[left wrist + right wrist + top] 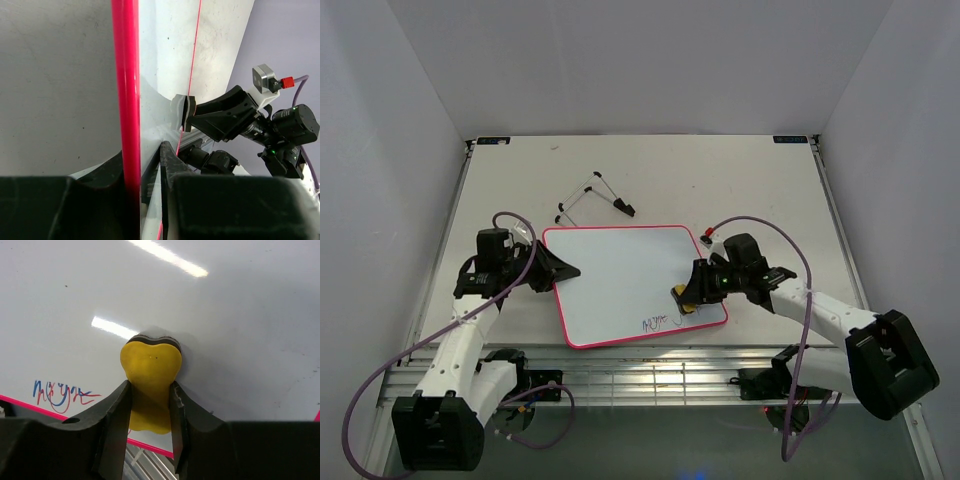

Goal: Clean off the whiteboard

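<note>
On table, pink-rimmed whiteboard, scribble at near edge; left fingers seemingly clamp rim, right fingers clamp eraser.

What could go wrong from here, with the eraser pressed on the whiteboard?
1. The left hand grips the whiteboard only by its left rim, so a hard wipe may pivot the board.
2. The right hand holds the yellow eraser by its narrow waist; it may twist loose.
3. The writing lies beside the near rim; the eraser may slide off the edge.
</note>
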